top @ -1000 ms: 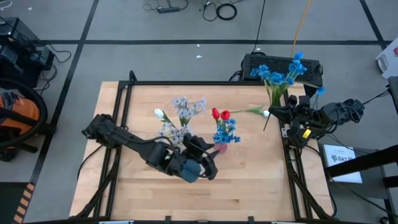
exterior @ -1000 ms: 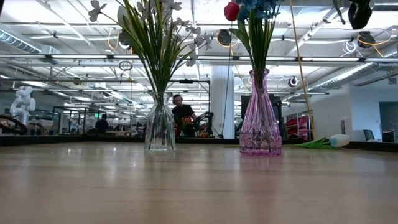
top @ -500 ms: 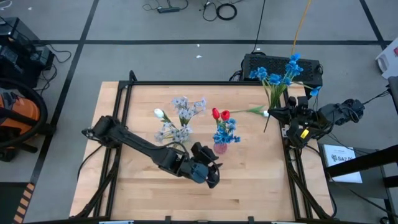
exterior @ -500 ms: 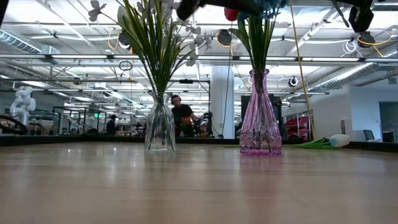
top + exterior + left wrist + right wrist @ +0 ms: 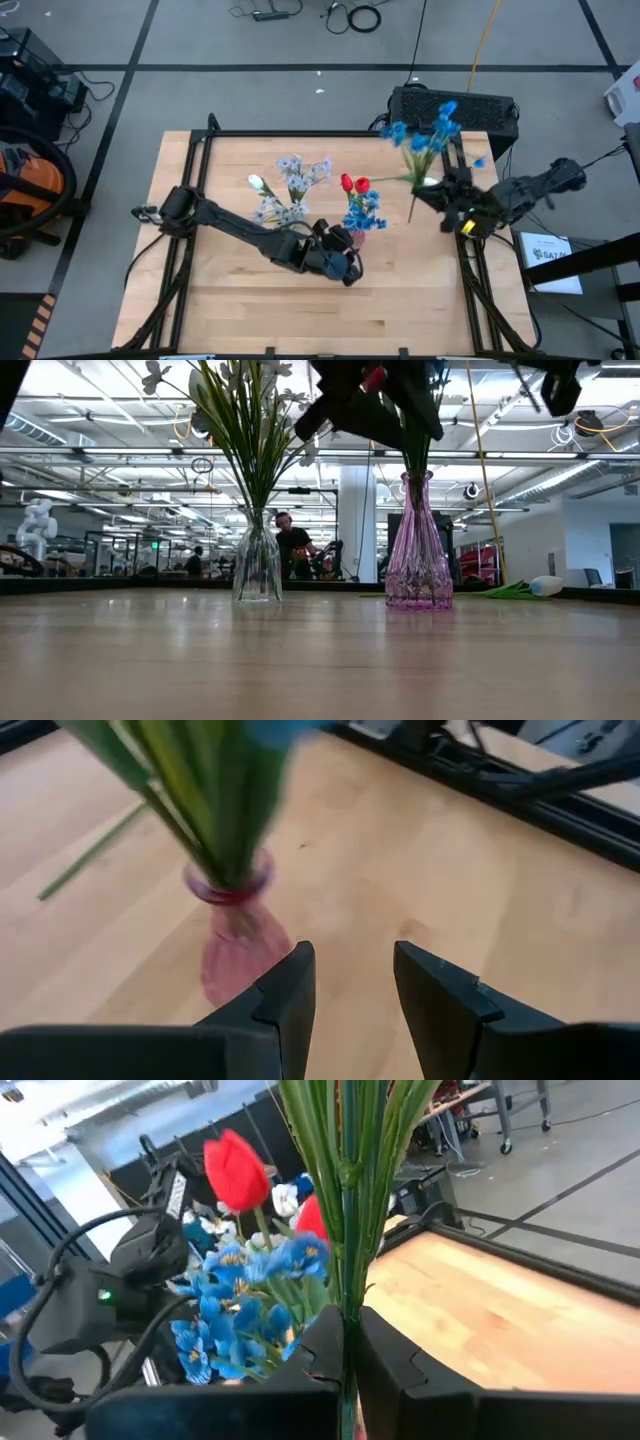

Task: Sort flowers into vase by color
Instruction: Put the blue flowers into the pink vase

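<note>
Reaching low across the table (image 5: 240, 300), the left arm stretches from its base toward the pink vase (image 5: 232, 942), which stands just ahead of its parted, empty jaws; the left gripper (image 5: 345, 270) sits beside that vase. The right gripper (image 5: 447, 193) hangs above the table's right edge, its arm bent inward, jaws clenched on the green stems of a blue flower spray (image 5: 422, 133) rising beyond them.

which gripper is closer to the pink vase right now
Left. The left gripper, empty, hovers right beside the pink vase; the right gripper holds a blue flower spray near the table's right edge.
</note>
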{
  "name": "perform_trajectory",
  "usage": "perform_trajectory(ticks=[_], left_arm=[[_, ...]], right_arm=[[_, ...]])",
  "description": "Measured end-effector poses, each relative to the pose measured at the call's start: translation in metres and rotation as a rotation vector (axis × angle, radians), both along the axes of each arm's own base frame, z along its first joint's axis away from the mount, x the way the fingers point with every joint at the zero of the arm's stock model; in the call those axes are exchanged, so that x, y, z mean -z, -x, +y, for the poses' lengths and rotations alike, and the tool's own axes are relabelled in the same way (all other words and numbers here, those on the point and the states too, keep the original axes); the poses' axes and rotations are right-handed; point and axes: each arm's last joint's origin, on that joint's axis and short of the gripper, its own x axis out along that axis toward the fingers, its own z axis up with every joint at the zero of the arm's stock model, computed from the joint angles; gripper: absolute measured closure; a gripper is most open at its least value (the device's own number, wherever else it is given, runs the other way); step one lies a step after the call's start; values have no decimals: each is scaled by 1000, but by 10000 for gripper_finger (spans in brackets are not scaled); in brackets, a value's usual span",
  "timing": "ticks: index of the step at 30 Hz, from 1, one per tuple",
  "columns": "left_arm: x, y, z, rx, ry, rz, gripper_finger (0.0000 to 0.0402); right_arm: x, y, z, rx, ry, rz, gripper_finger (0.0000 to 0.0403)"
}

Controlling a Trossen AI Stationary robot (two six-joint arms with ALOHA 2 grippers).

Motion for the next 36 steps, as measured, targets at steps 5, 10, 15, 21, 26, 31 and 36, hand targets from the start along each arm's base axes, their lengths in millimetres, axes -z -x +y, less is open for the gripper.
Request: perform_trajectory(ticks=[5,10,15,21,26,31,36], left_arm=[[2,-2,6,7,-10,18,259],[5,2,8,17,-34,76,259],[7,3,9,47,-78,119,259],[12,7,18,29,-96,201,259],[13,5,27,38,-59,214,259],[13,2,37,61,-77,231,259],[13,1,42,69,-53,235,259]], right_arm=[[36,-12,5,13,-6,-147,401],[62,-10,4,26,107,-341,402],[94,-5,1,14,60,-443,402],[93,-10,3,-31,198,-431,402],[93,-18,4,-51,309,-392,402],[99,-27,6,-113,332,-358,403],[99,-33,3,-96,374,-387,403]])
